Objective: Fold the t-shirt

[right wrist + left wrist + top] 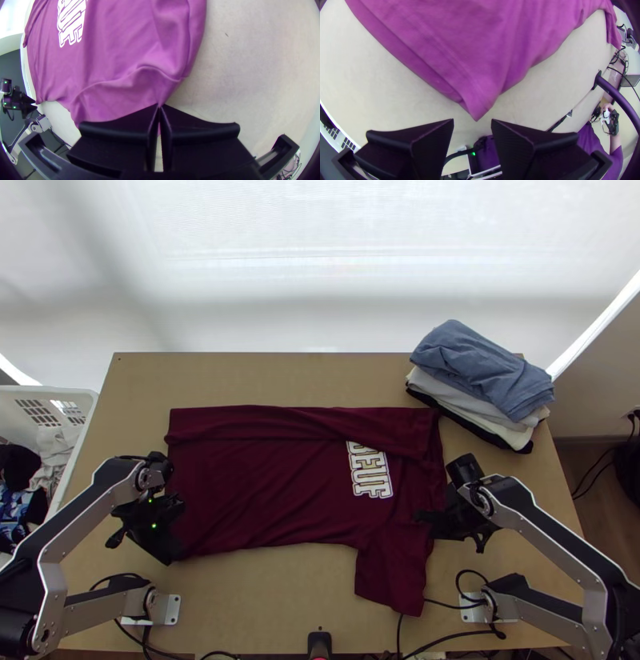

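Silver-grey and black links of the left arm [84, 510] and right arm [552, 528] are rising nearest the camera. Beneath them, a light brown wooden table [264, 380] is carrying a stack of folded blue, pale and black clothes [480, 372] at its far right corner. Beyond its left edge, a white plastic basket [48, 390] is holding clothes; a white translucent screen [320, 260] is spanning behind the far edge.

A dark maroon cotton-like t-shirt [248, 492] is lying mid-table, its long axis running roughly parallel to the far edge, hem facing the left edge. Its far side is folding over lengthwise, partly covering white block letters [370, 474]; one sleeve [392, 576] is pointing towards the near edge.

The left gripper [176, 530] is standing wide beside a hem corner; the right gripper [421, 517] is pinching cloth near the shirt's right end.
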Robot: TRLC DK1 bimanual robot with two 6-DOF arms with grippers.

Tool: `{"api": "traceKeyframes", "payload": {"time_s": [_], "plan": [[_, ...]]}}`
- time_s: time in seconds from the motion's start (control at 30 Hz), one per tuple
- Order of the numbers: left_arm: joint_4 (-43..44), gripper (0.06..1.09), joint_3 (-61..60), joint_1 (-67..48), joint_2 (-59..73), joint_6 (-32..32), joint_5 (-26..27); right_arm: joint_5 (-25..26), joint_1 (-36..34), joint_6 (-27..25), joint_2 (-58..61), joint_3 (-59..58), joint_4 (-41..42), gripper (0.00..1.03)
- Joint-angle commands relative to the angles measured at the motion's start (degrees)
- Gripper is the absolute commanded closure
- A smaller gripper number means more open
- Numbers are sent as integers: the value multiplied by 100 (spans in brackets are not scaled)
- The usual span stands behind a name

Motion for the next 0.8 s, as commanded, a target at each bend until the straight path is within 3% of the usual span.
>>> {"api": "traceKeyframes", "payload": {"time_s": [0.0, 0.17, 0.23, 0.3, 0.33, 0.77], "plan": [[109, 49, -187, -15, 156, -64, -26, -42, -22, 53, -116, 6, 11, 100], [373, 50, -240, -50, 270, -196, 27, -42, -22, 62, -178, -11, 11, 100], [381, 69, -302, -103, 182, -188, 62, -42, -22, 62, -213, -20, 11, 100], [487, 98, -319, -120, -11, -179, 89, -42, -22, 53, -257, -20, 11, 100], [487, 104, -337, -146, -81, -135, 89, -42, -39, 44, -274, -29, 11, 100], [663, 105, -258, 794, -46, 401, 45, -16, -672, -624, -433, -248, 11, 100]]}}
